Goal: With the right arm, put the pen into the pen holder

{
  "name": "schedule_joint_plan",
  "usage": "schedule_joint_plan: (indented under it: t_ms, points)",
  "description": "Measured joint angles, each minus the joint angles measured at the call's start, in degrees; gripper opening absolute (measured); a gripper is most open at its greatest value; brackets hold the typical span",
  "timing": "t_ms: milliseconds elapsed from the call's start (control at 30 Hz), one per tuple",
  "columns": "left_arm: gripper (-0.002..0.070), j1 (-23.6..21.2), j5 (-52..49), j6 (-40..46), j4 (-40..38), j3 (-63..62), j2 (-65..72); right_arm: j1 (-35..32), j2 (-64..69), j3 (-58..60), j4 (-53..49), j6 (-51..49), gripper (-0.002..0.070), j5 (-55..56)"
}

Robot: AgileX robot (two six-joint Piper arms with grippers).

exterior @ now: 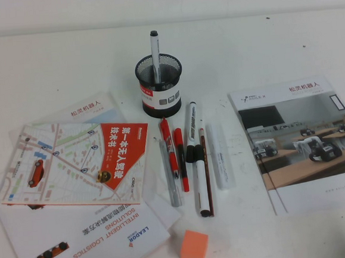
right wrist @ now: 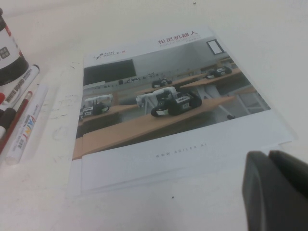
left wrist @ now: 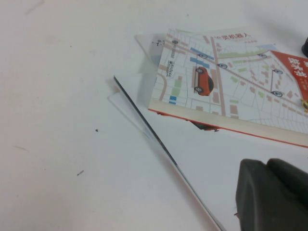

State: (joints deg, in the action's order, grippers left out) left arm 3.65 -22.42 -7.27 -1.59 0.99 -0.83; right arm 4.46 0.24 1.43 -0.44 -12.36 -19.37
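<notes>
The all-white frosted pen (exterior: pixel 220 156) lies on the table at the right end of a row of pens, in front of the black mesh pen holder (exterior: pixel 159 85). A grey pen with a black tip (exterior: pixel 154 50) stands in the holder. Neither arm shows in the high view. In the right wrist view my right gripper (right wrist: pixel 268 156) is shut and empty, low over the table beside a brochure (right wrist: pixel 163 96); the white pen (right wrist: pixel 28 126) and the holder's edge (right wrist: pixel 8 48) are well away from it. In the left wrist view my left gripper (left wrist: pixel 267 166) is shut and empty near a map book (left wrist: pixel 226 82).
Beside the white pen lie a brown pencil (exterior: pixel 205 168), two black-capped white markers (exterior: pixel 191 127), two red pens (exterior: pixel 167 142) and a grey pen (exterior: pixel 172 180). An orange cube (exterior: pixel 194 247) sits in front. The map book (exterior: pixel 79 163) and a leaflet (exterior: pixel 92 243) lie left, the brochure (exterior: pixel 299 140) right.
</notes>
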Motion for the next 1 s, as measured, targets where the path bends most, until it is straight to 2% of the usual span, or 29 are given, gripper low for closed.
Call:
schedule_joint_plan:
  t_ms: [833, 933, 1000]
  points:
    - [-0.0003, 0.0, 0.0, 0.0, 0.0, 0.0, 0.0, 0.0, 0.0, 0.0, 0.44, 0.0, -0.002, 0.11]
    - [-0.0003, 0.0, 0.0, 0.0, 0.0, 0.0, 0.0, 0.0, 0.0, 0.0, 5.41, 0.0, -0.002, 1.48]
    - [-0.0003, 0.0, 0.0, 0.0, 0.0, 0.0, 0.0, 0.0, 0.0, 0.0, 12.28, 0.0, -0.002, 3.03]
